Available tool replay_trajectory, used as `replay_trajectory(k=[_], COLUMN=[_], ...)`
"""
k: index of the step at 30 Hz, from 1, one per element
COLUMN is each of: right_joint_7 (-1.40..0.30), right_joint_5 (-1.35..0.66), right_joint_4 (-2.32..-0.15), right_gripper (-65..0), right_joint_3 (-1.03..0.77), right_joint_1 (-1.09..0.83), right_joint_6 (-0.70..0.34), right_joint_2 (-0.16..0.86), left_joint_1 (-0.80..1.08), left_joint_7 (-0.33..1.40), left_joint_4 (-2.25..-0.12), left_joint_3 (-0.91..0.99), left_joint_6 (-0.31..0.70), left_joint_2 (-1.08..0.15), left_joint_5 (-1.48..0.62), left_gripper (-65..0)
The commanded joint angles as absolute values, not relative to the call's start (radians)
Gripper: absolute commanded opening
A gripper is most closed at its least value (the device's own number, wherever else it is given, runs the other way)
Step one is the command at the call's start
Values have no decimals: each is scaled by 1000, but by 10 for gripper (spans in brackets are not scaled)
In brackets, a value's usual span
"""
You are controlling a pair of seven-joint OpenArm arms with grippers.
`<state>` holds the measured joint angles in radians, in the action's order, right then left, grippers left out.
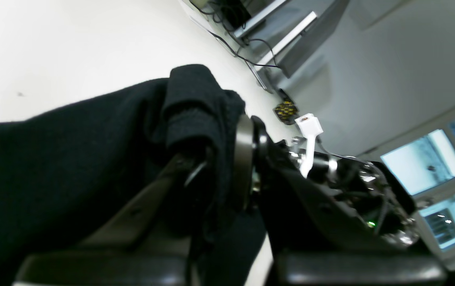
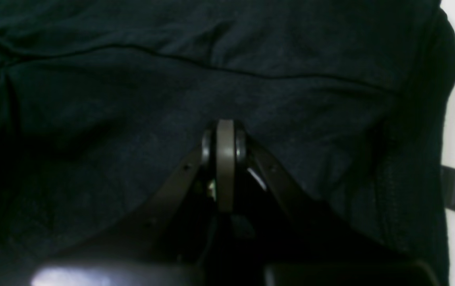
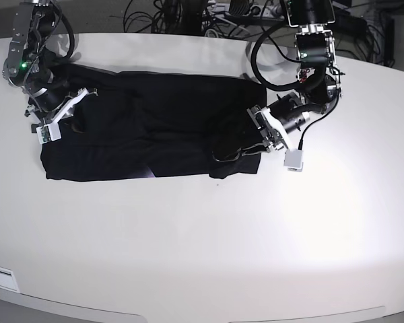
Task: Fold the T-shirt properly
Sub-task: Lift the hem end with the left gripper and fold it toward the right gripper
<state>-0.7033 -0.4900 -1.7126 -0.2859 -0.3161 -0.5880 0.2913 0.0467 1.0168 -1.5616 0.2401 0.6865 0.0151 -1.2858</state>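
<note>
Left gripper (image 3: 250,143) pinched shut on T-shirt (image 3: 148,128) right edge, lifting it to fold; right gripper (image 3: 73,108) jaws closed, raised over far-left cloth.

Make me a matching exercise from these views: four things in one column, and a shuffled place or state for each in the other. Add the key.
Things
1. T-shirt
2. left gripper
3. right gripper
4. table

Places or states
A. white and bare in front
B. shut on a bunch of black cloth, at the base view's right
C. spread flat, black
D. shut, over the cloth at the base view's left

Pairs: 1-C, 2-B, 3-D, 4-A
</note>
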Motion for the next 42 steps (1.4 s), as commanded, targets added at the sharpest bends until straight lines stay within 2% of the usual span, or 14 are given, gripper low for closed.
replay_trajectory(k=[1,19,20,23,24,25,27,34,35,37,38,39,40,42], right_joint_7=[-746,-770,-773,-784,-791,-801,-816,-817,-817,-817,-817,-817,-817,-817], right_joint_5=[-483,-501,-501,-527,-542,-558,-578,-580,-580,-580,-580,-580,-580,-580], right_joint_4=[-1718,-1718,-1718,-1718,-1718,-1718,-1718,-1718,-1718,-1718,-1718,-1718,-1718,-1718], right_gripper=[-650,-650,-650,-650,-650,-643,-616,-616,-616,-616,-616,-616,-616,-616], right_joint_3=[-286,-286,-286,-286,-286,-286,-286,-286,-286,-286,-286,-286,-286,-286], right_joint_1=[-319,-319,-319,-319,-319,-319,-319,-319,-319,-319,-319,-319,-318,-316], right_joint_6=[-603,-603,-603,-603,-606,-614,-632,-636,-636,-636,-636,-636,-636,-636], right_joint_2=[300,300,301,303,302,302,302,302,302,302,302,302,302,302], left_joint_1=[30,30,30,29,27,24,20,20,20,20,19,20,20,19], left_joint_7=[991,965,950,910,905,905,912,924,924,916,917,925,941,941], left_joint_4=[-1576,-1576,-1576,-1576,-1576,-1576,-1576,-1576,-1576,-1576,-1576,-1576,-1576,-1576], left_joint_3=[236,154,149,143,143,143,143,143,145,145,145,146,146,147], left_joint_6=[698,698,698,698,698,698,698,698,698,698,698,698,698,698], left_joint_2=[23,51,51,51,51,51,51,50,50,51,50,50,50,50], left_joint_5=[-1301,-1285,-1272,-1244,-1244,-1246,-1250,-1283,-1282,-1281,-1279,-1278,-1278,-1241], left_gripper=[-650,-650,-631,-397,-333,-304,-305,-308,-328,-417,-500,-615,-650,-650])
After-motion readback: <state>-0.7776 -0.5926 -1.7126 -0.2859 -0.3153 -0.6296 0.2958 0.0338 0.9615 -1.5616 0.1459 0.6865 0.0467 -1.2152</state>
